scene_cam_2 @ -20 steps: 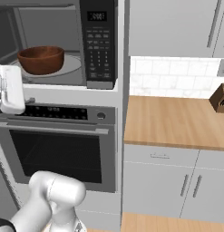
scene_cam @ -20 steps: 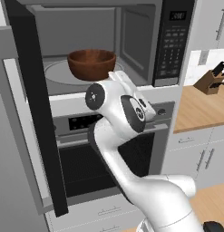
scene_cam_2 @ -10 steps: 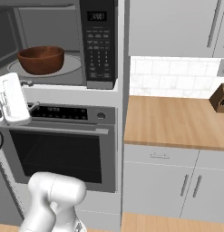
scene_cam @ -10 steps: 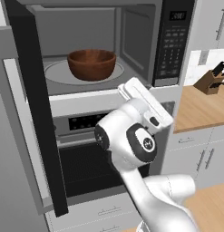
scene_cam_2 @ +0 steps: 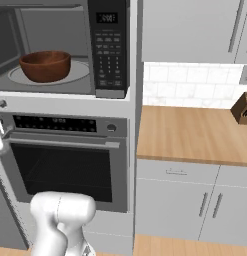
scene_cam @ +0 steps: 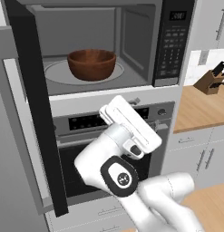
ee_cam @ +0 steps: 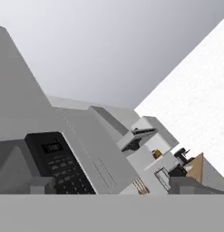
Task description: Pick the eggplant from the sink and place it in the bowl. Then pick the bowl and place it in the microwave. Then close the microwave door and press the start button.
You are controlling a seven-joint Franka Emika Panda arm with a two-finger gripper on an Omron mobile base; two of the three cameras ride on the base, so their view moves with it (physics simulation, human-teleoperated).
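Left base view. Gripper [scene_cam: 114, 105]: jaws spread wide, holding nothing; since a second ago it has drawn out of the microwave [scene_cam: 131, 45] and swung down in front of the oven [scene_cam: 145, 136]. Bowl [scene_cam: 92, 64]: unmoved, centred on the turntable [scene_cam: 54, 72] inside the cavity; eggplant not discernible within it. Microwave door [scene_cam: 34, 108]: open, hinged at the cavity's left edge. Judgement: placing step done; door closing next, then the keypad [scene_cam: 171, 52].
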